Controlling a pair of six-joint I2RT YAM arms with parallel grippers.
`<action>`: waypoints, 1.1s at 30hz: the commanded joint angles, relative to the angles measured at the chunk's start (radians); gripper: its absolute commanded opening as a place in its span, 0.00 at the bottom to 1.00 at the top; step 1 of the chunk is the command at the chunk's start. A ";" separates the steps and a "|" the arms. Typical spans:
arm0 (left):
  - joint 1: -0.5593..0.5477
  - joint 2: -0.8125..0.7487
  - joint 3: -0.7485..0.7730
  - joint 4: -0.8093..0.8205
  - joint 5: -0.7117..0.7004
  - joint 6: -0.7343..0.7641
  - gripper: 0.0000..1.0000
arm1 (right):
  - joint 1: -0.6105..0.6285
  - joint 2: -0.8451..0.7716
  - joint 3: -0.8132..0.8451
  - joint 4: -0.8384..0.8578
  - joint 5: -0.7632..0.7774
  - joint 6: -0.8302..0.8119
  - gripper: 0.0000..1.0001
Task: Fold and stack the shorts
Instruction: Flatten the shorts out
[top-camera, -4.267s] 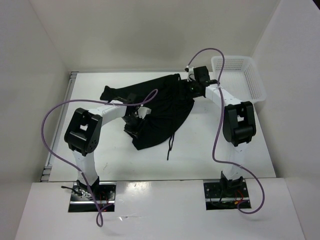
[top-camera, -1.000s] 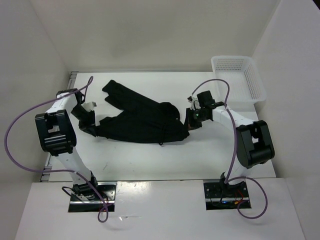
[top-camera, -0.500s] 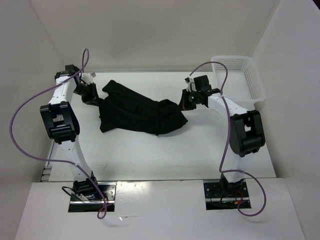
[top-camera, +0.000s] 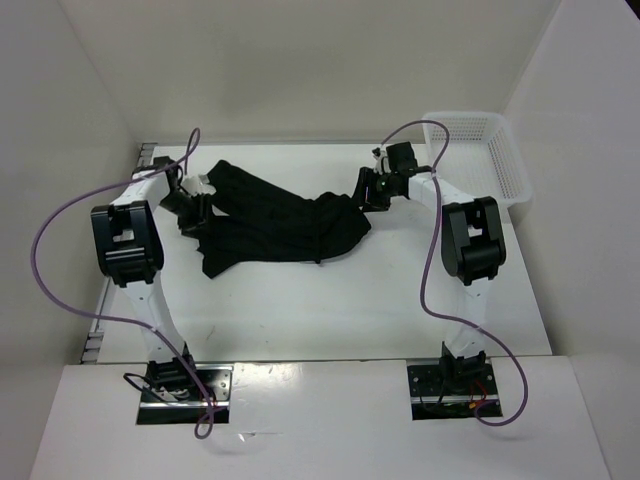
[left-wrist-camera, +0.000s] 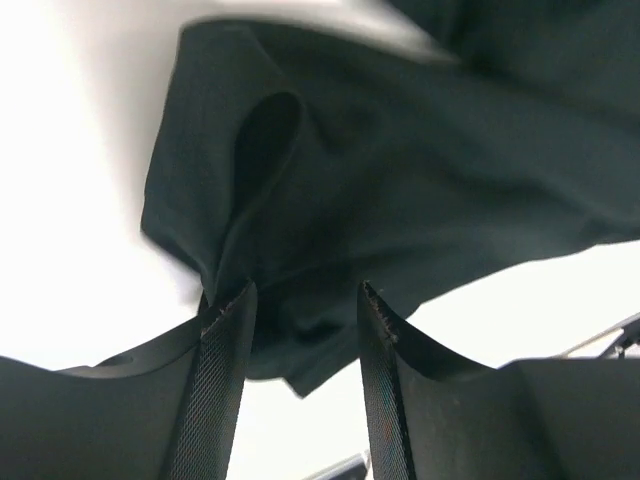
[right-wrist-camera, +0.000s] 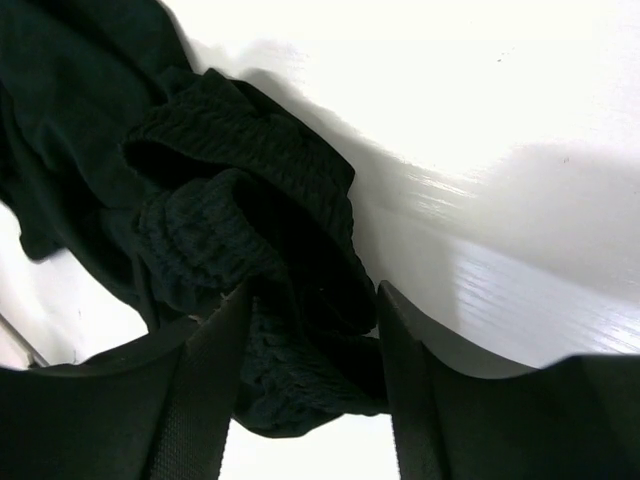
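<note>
The black shorts (top-camera: 280, 222) lie folded and rumpled across the back middle of the white table, running from far left to centre right. My left gripper (top-camera: 194, 206) stands open at their left end. In the left wrist view a loose corner of the shorts (left-wrist-camera: 330, 200) lies just beyond and between the fingertips (left-wrist-camera: 228, 330), unpinched. My right gripper (top-camera: 371, 193) stands open over the right end. There the ribbed waistband of the shorts (right-wrist-camera: 250, 200) bunches between the spread fingers (right-wrist-camera: 400, 350).
A white mesh basket (top-camera: 510, 165) sits at the back right corner, close behind the right arm. White walls close in the table on the left, back and right. Purple cables loop from both arms.
Both grippers carried the shorts' ends toward the back of the table, then opened. The cloth now lies loose between their jaws, folded over itself.
</note>
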 joint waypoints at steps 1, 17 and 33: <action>0.016 -0.126 -0.077 0.016 -0.032 0.006 0.53 | 0.002 -0.062 -0.021 0.002 0.021 -0.015 0.59; 0.016 -0.292 -0.327 -0.085 -0.018 0.006 0.55 | 0.002 -0.121 -0.150 0.035 0.023 -0.054 0.69; -0.003 -0.227 -0.367 0.051 0.025 0.006 0.55 | 0.002 -0.139 -0.190 0.044 0.023 -0.063 0.69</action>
